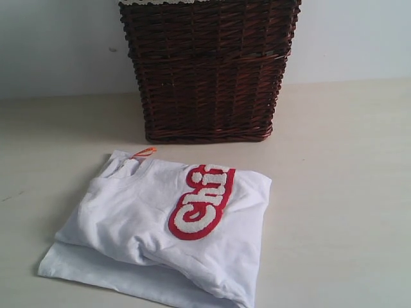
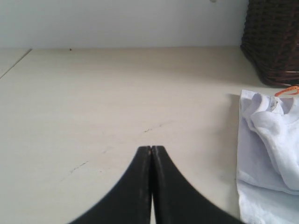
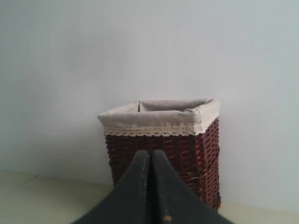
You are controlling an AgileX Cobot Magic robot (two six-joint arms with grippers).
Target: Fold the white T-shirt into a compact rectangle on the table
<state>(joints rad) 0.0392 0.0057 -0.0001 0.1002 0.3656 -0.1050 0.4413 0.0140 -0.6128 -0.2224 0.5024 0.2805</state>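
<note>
Filling the whole lower part of the exterior view: the table [image 1: 347, 192], pale and bare at the right side, with a light wall [image 1: 58, 45] behind.

Standing on it at top centre of that view: a dark wicker basket [image 1: 209, 70], cut by the upper edge, so its opening is hidden there. Shown properly only in the right wrist view: the basket's rim, covered by a lace-trimmed liner [image 3: 159, 119]. Too low an angle to look inside, so cannot tell what it holds.

Lying at lower centre-left of the exterior view, in front of the basket and not touching it: the white T-shirt [image 1: 148, 224], folded to a thick, uneven packet, one flat layer sticking out at the lower left.

Visible only in the wrist views: both grippers. Left gripper [image 2: 151, 148]: black fingers pressed together, nothing between them, over bare table, the T-shirt off to the side and clearly apart. Right gripper [image 3: 150, 151]: closed the same way, empty, pointing toward the basket, no shirt in that view.

On the shirt's top, right of its middle, exterior view only: fuzzy white lettering [image 1: 202, 202] edged in red, readable as "Chi".

At the shirt's upper edge, nearest the basket: a small orange collar loop [image 1: 145, 152], seen in the left wrist view too.
</note>
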